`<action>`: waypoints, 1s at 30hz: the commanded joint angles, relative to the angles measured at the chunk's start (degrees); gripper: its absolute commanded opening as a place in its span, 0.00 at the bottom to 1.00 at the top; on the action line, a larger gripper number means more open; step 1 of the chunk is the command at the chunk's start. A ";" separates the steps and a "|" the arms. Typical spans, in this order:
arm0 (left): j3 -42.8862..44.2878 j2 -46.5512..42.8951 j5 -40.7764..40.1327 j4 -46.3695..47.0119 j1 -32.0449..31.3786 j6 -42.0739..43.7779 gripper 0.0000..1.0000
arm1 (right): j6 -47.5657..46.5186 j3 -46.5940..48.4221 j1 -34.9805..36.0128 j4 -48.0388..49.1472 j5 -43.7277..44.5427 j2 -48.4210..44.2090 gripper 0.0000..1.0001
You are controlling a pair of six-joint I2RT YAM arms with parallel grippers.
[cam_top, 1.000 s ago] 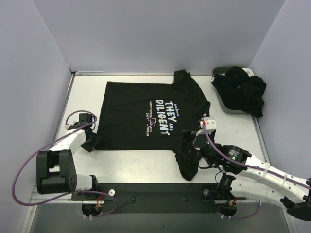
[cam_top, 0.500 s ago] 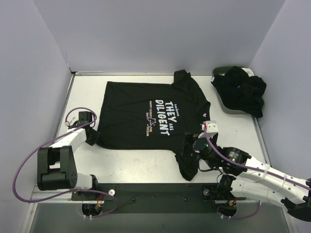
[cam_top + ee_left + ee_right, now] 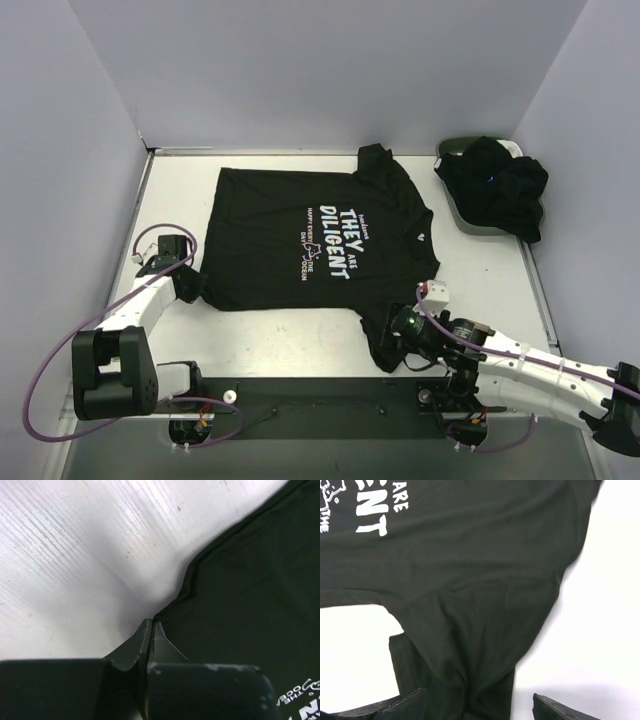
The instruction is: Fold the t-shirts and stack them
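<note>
Pale lilac walls (image 3: 330,70) are closing in a white table (image 3: 270,335) on three sides. At the left, the left gripper (image 3: 150,628) is pinching a hem corner of the printed black t-shirt (image 3: 290,225), which is lying spread flat mid-table. Further right, the right gripper (image 3: 479,705) is standing spread wide, with that shirt's rumpled sleeve (image 3: 470,645) lying between its fingers. In the far right corner, more black t-shirts (image 3: 505,190) are spilling out of a dark basket (image 3: 455,148).
</note>
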 commanded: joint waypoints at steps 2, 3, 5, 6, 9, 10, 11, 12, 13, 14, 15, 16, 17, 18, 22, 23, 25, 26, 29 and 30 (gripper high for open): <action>-0.26 -2.92 1.43 -0.59 -0.15 0.74 0.00 | 9.68 -3.56 0.82 -2.72 -5.68 -7.65 0.82; -0.17 -3.18 1.43 -0.68 -0.15 0.74 0.00 | 10.47 -3.92 0.91 -2.98 -6.38 -9.14 0.82; -0.44 -3.71 1.52 -0.16 -0.15 0.83 0.00 | 12.23 -5.23 1.69 -3.95 -8.05 -10.55 0.79; -0.44 -3.80 1.61 0.11 -0.15 0.83 0.00 | 13.98 -5.67 1.96 -4.21 -8.32 -12.04 0.77; -0.35 -3.63 1.78 0.11 -0.15 0.83 0.00 | 17.42 -7.78 2.58 -4.74 -9.55 -15.03 0.68; -0.44 -3.54 1.78 0.20 -0.15 0.83 0.00 | 18.03 -8.66 2.75 -4.83 -9.90 -15.82 0.65; -0.52 -3.45 1.87 0.29 -0.15 0.83 0.00 | 18.74 -9.10 3.01 -4.92 -10.34 -16.96 0.63; -0.44 -3.45 1.96 0.37 -0.15 0.83 0.00 | 20.05 -9.54 3.10 -5.27 -10.61 -17.32 0.63; -0.52 -3.45 1.96 0.37 -0.23 0.91 0.00 | 20.41 -9.72 3.19 -5.45 -10.70 -17.76 0.62; -0.52 -3.45 1.87 0.55 -0.15 1.00 0.00 | 20.93 -9.98 3.63 -5.71 -10.96 -18.20 0.62; -0.61 -3.36 1.87 0.64 -0.15 1.00 0.00 | 21.64 -9.98 3.89 -6.41 -10.87 -18.46 0.62; -0.61 -3.28 1.78 0.64 -0.23 1.00 0.00 | 22.08 -9.98 4.24 -6.85 -10.61 -18.55 0.62; -0.53 -3.27 1.87 0.55 -0.15 1.00 0.00 | 22.34 -9.72 4.77 -7.20 -10.52 -18.73 0.62; -0.52 -3.19 1.87 0.64 -0.15 1.00 0.00 | 22.69 -9.72 4.95 -7.55 -10.17 -18.64 0.62; -0.44 -3.36 1.69 0.55 -0.24 1.09 0.00 | 23.57 -9.81 5.39 -7.56 -9.82 -17.94 0.54; -0.44 -3.28 1.69 0.46 -0.24 1.09 0.00 | 23.84 -10.16 5.48 -7.12 -9.91 -17.77 0.51; -0.17 -3.28 1.61 0.29 -0.23 1.09 0.00 | 24.28 -10.60 5.65 -6.68 -9.82 -17.50 0.46; -0.17 -3.27 1.52 0.29 -0.24 1.18 0.00 | 24.45 -10.95 5.74 -6.42 -9.82 -17.33 0.46; 0.00 -3.27 1.43 0.11 -0.15 1.27 0.00 | 24.81 -11.56 5.83 -5.37 -9.73 -16.62 0.44; 0.00 -3.36 1.43 0.02 -0.15 1.27 0.00 | 24.81 -12.09 5.74 -4.92 -9.82 -16.45 0.43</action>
